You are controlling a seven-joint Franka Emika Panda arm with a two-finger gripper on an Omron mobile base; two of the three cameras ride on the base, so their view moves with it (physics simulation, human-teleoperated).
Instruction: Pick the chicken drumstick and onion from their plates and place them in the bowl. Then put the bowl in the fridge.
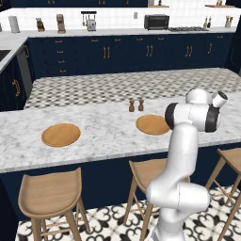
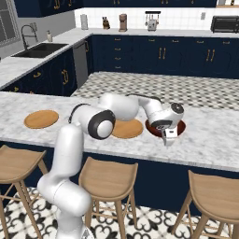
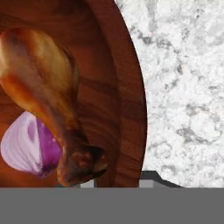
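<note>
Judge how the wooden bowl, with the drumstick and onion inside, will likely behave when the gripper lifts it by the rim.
The bowl looks rigid wood, so it should not flex. Its glossy rim may slip. A one-sided grip may tilt it, and the cut onion would probably slide; the chicken drumstick may slide.

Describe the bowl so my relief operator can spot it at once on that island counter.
On the marble island counter, look past the two flat tan plates toward its right end, under the tool. The bowl sits there: dark reddish-brown glossy wood, deeper than the plates, holding the chicken drumstick and the purple onion.
</note>
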